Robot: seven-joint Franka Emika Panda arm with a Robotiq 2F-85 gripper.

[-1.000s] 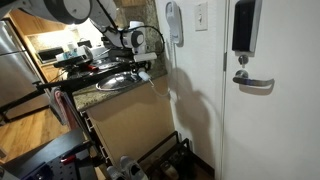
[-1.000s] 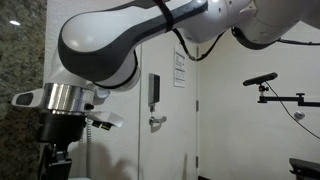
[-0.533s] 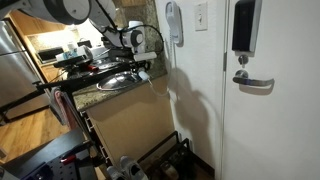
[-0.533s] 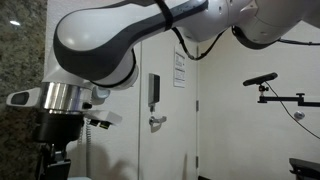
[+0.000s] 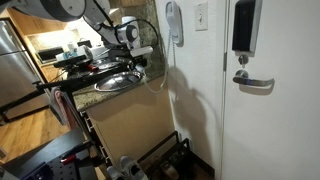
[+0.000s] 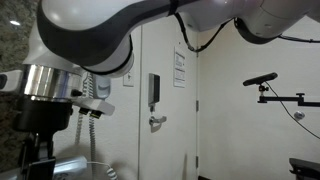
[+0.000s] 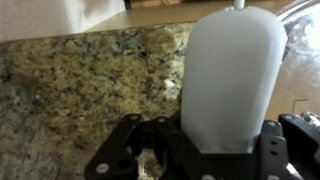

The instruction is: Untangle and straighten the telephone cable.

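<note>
The gripper point(image 5: 133, 66) is pressed together over the counter, apparently pinching the white piece at the end of the telephone cable point(image 5: 165, 72), which rises to the wall handset point(image 5: 173, 22).

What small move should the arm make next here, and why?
Probably a slow pull away from the wall phone, to take up slack. The gripper is shut over the granite counter, and the telephone cable hangs loose from the phone towards it. The wrist view shows a white shape between the jaws; this is apparently the piece at the end of the cord, so go gently.
</note>
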